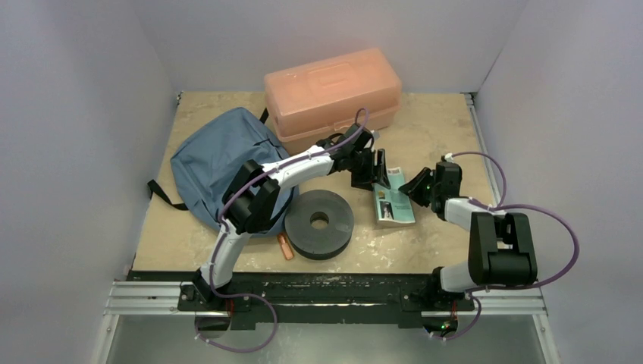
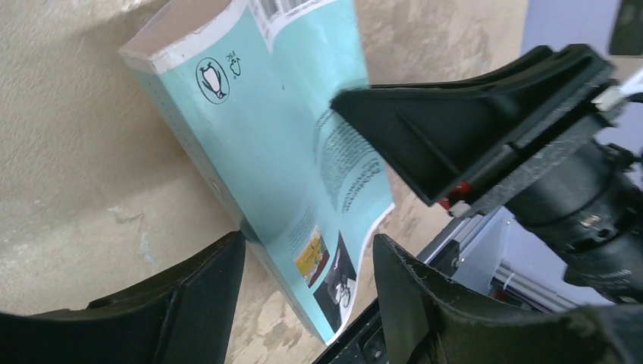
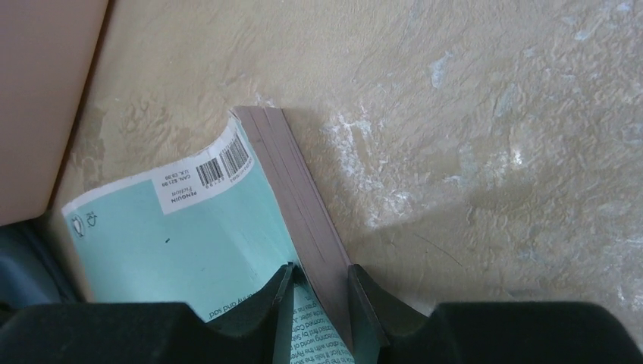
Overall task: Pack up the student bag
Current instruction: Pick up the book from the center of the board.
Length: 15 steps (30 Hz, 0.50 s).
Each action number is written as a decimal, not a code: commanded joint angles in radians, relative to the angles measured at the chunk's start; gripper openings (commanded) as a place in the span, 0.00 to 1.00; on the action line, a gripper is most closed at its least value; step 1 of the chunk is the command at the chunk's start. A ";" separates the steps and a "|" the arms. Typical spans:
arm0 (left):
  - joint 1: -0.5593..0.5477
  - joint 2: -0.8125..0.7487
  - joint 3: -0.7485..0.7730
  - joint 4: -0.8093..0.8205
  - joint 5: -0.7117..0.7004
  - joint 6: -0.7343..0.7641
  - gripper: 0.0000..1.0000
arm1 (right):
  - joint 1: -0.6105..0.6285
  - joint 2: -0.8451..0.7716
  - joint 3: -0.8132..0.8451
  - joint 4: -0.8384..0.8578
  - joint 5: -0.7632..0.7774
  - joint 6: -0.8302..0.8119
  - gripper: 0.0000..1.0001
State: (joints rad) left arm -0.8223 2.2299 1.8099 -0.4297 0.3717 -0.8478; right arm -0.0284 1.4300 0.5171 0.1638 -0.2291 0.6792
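1. Spread apart, the left fingers [image 2: 197, 303] straddle one corner of a paperback book [image 1: 394, 203]. One finger is against the spine and the other sits just clear of the cover.
2. At the left rear of the surface [image 1: 432, 252] the slate-blue bag [image 1: 212, 159] lies slumped, with a black strap trailing off its left side. The left arm crosses above its right edge.
3. A small orange thing [image 1: 285, 247] lies near the front, just beside a thick black ring [image 1: 320, 222].
4. That ring lies flat, front of centre, close to the bag's right side.
5. A salmon-pink box [image 1: 334, 91] stands at the rear centre with its lid down, just beside the bag's top corner.
6. The book lies right of centre, in front of the box, teal back cover and barcode facing up.
7. The right fingers [image 3: 254, 334] pinch the book at its page edge, one on the cover and one on the far side.
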 commanded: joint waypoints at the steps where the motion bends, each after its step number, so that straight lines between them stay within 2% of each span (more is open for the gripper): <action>1: -0.040 -0.022 0.098 0.206 0.118 -0.044 0.61 | 0.042 0.075 -0.060 -0.053 -0.210 0.039 0.23; 5: -0.040 -0.021 0.105 0.217 0.112 -0.042 0.61 | 0.042 0.082 -0.085 -0.014 -0.255 0.058 0.22; 8: -0.040 -0.017 0.121 0.165 0.076 -0.022 0.59 | 0.042 0.081 -0.091 -0.004 -0.280 0.066 0.20; 12: -0.040 -0.011 0.128 0.046 -0.017 0.017 0.47 | 0.042 0.063 -0.089 -0.012 -0.271 0.069 0.20; 15: -0.041 -0.010 0.128 -0.020 -0.077 0.048 0.45 | 0.042 0.053 -0.085 -0.025 -0.261 0.065 0.20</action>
State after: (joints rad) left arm -0.8333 2.2299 1.9007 -0.4019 0.3710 -0.8433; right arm -0.0326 1.4723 0.4694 0.2916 -0.3691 0.7486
